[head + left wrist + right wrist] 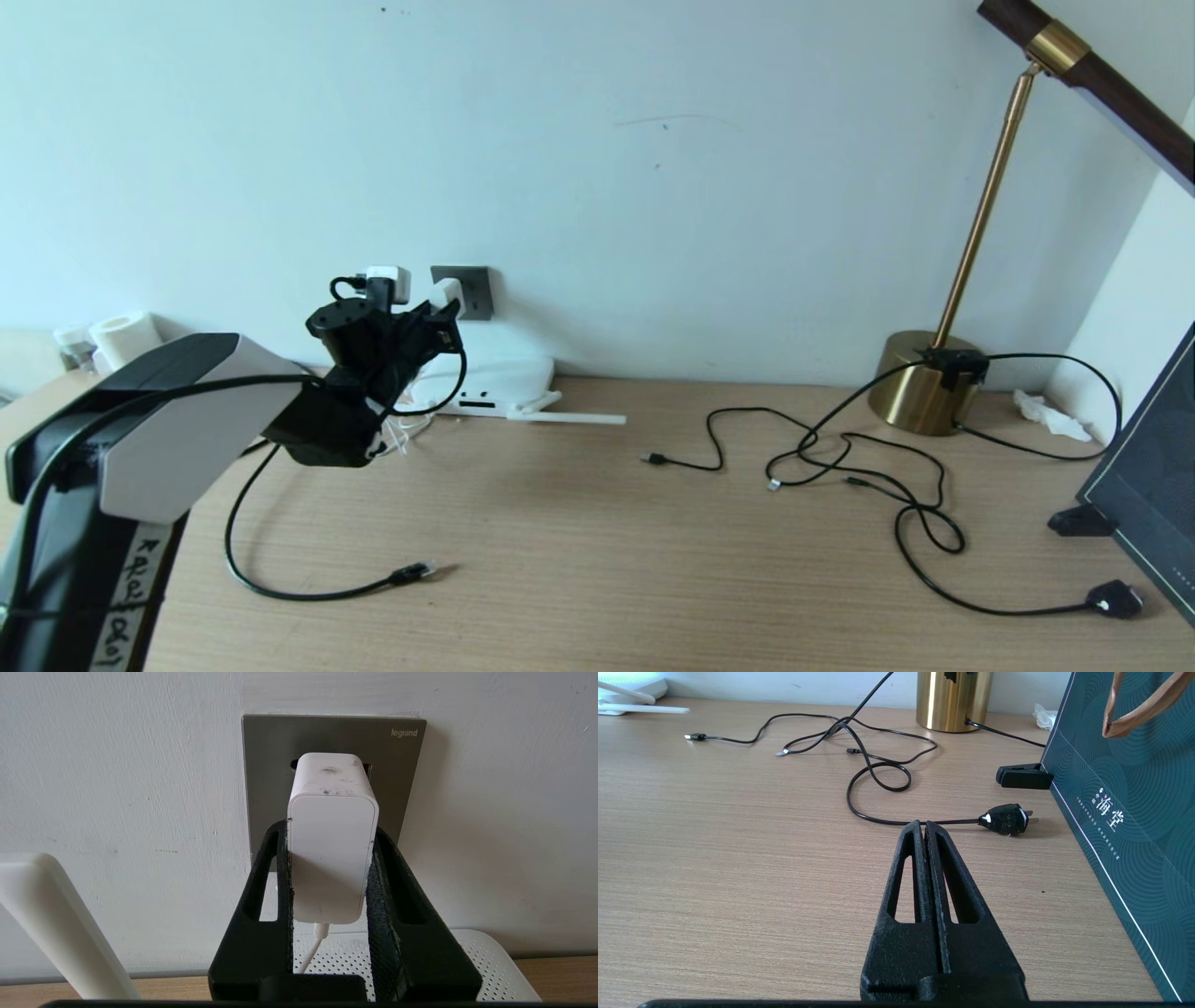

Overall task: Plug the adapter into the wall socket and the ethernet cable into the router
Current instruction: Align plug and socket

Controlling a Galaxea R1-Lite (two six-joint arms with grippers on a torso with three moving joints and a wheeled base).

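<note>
In the left wrist view the white adapter point(331, 849) sits between the black fingers point(266, 896) of my left gripper point(331, 828), which is shut on its sides. Its nose is up against the dark grey wall socket point(402, 779) and leaves holes showing on either side; the pins are hidden. A thin white cord hangs from it over the router point(490, 970). In the head view the left gripper point(439, 313) is at the wall socket point(476, 291), above the white router point(499, 381). The ethernet cable point(415, 571) lies loose on the desk. My right gripper point(923, 823) is shut and empty, low over the desk.
A brass lamp point(924, 383) stands at the back right, with thin black cords point(840, 457) tangled in front of it. A black plug point(1116, 599) lies beside a dark green bag point(1153, 485). A router antenna point(569, 418) lies flat on the desk. A paper roll point(121, 338) stands far left.
</note>
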